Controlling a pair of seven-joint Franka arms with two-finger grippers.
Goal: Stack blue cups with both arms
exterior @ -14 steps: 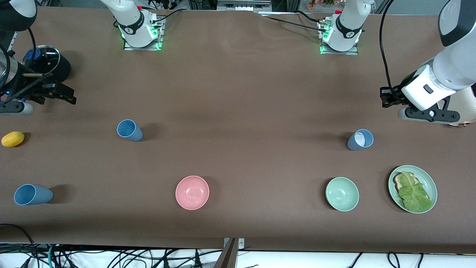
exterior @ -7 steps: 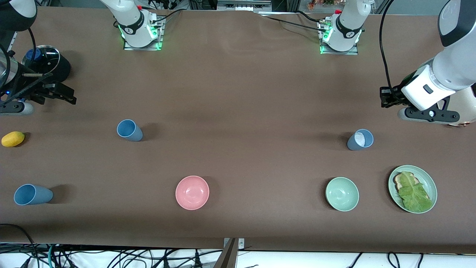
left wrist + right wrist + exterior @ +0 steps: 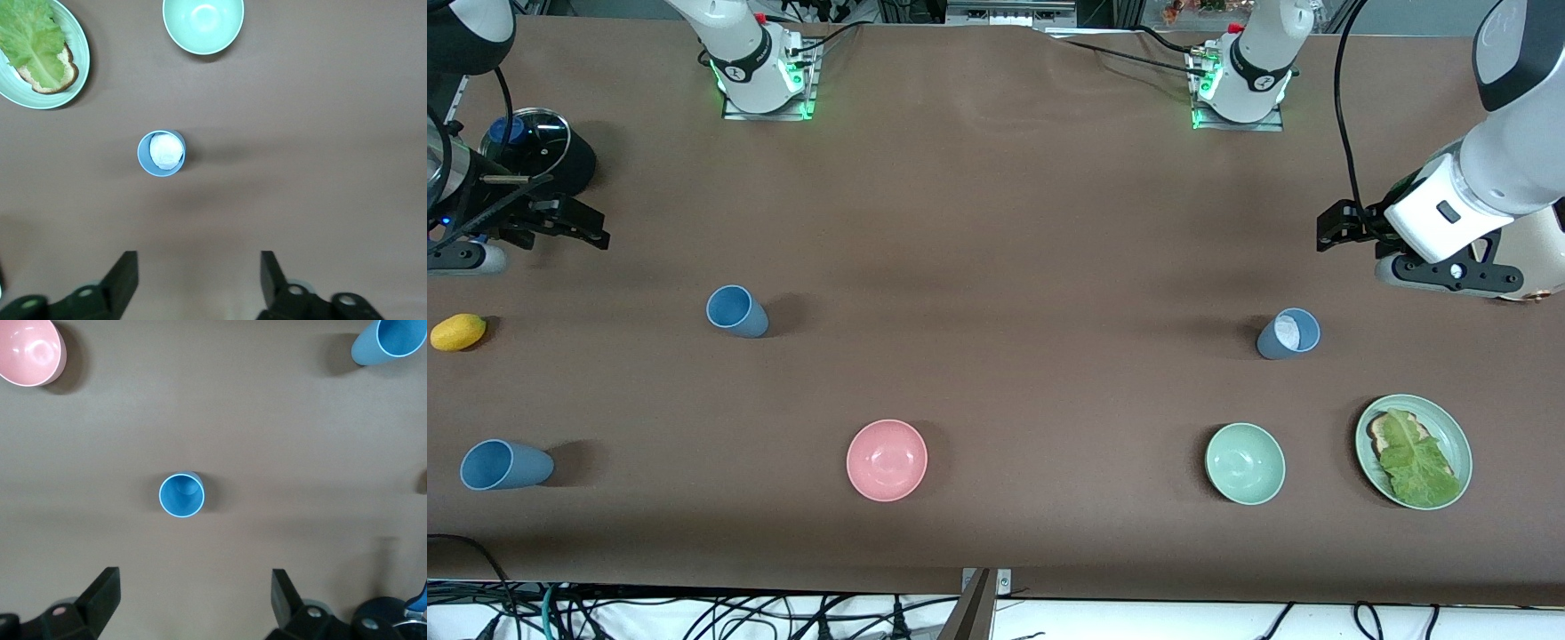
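Note:
A bright blue cup [image 3: 736, 311] stands upright toward the right arm's end of the table; it also shows in the right wrist view [image 3: 181, 495]. A second blue cup [image 3: 505, 465] sits nearer the front camera at that end [image 3: 390, 340]. A grey-blue cup [image 3: 1288, 333] with a whitish inside stands toward the left arm's end [image 3: 161, 153]. My right gripper [image 3: 583, 227] is open and empty over bare table [image 3: 193, 600], apart from the bright blue cup. My left gripper [image 3: 1336, 228] is open and empty over bare table [image 3: 198, 280], apart from the grey-blue cup.
A pink bowl [image 3: 887, 460] and a mint-green bowl [image 3: 1245, 463] sit near the front edge. A green plate [image 3: 1458, 436] holds bread and lettuce. A yellow fruit [image 3: 458, 332] and a black lidded pot [image 3: 538, 147] are at the right arm's end.
My left gripper has opened. The right arm and the cups have not moved.

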